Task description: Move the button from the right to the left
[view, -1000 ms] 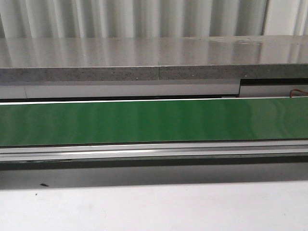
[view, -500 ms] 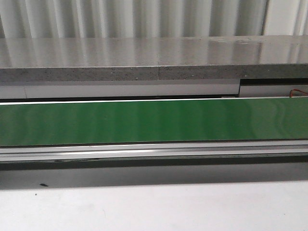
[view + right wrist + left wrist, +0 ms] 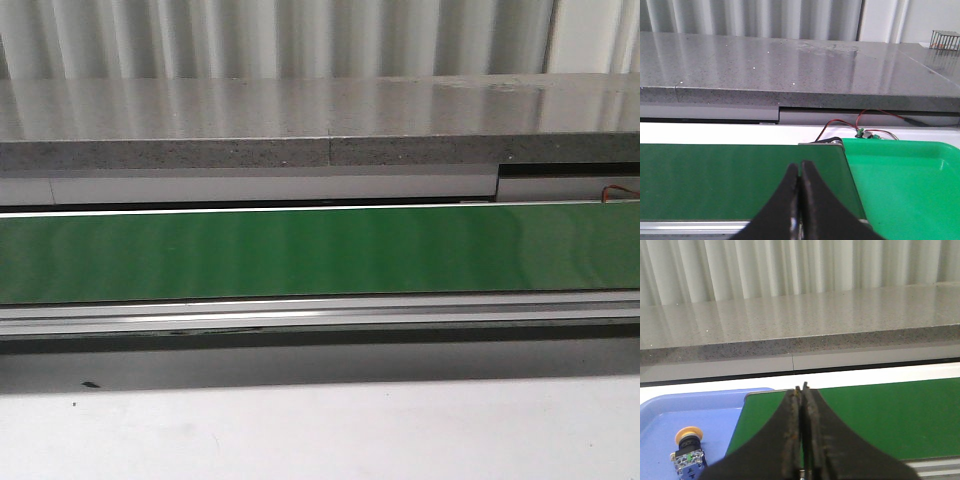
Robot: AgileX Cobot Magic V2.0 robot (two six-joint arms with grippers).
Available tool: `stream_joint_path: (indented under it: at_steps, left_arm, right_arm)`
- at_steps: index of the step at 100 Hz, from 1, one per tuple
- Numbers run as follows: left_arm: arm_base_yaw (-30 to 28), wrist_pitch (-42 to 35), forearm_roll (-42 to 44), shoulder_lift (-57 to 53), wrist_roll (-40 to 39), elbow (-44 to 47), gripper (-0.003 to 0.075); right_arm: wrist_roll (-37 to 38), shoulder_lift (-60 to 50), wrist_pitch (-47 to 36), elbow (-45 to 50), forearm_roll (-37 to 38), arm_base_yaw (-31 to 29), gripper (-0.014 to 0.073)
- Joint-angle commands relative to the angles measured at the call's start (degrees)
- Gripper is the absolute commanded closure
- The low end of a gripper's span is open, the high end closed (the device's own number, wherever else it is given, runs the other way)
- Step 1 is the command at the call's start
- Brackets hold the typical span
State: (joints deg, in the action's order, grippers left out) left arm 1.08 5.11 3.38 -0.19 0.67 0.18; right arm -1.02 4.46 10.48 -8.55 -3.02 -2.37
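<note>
Nothing moved; round-headed button (image 3: 687, 449) on glossy blue tray (image 3: 660, 425)

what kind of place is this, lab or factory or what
Most likely a mock factory sorting station in a lab. A green conveyor belt runs across in front of a grey speckled counter, with a blue tray holding an industrial push button at one end and a green tray at the other.

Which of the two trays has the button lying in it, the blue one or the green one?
The blue tray, seen from the left wrist, holds the button. The green tray, seen from the right wrist, shows nothing in its visible part.
</note>
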Motion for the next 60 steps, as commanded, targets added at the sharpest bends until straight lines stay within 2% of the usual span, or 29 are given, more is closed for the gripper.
stream_joint_path:
  at_steps: [1, 25, 60]
  left_arm:
    - [0.39, -4.64, 0.08, -1.91, -0.67, 2.26, 0.0741]
    - [0.39, -4.64, 0.08, -1.91, -0.67, 2.26, 0.0741]
    - [0.39, -4.75, 0.08, -1.91, -0.67, 2.26, 0.0741]
  right_arm:
    - [0.66, -1.30, -7.22, 1.69, 1.17, -0.79, 0.0642]
    - [1.77, -6.31, -12.36, 9.15, 1.30, -1.53, 0.0642]
    - [1.87, -6.22, -9.63, 9.01, 3.02, -1.47, 0.0642]
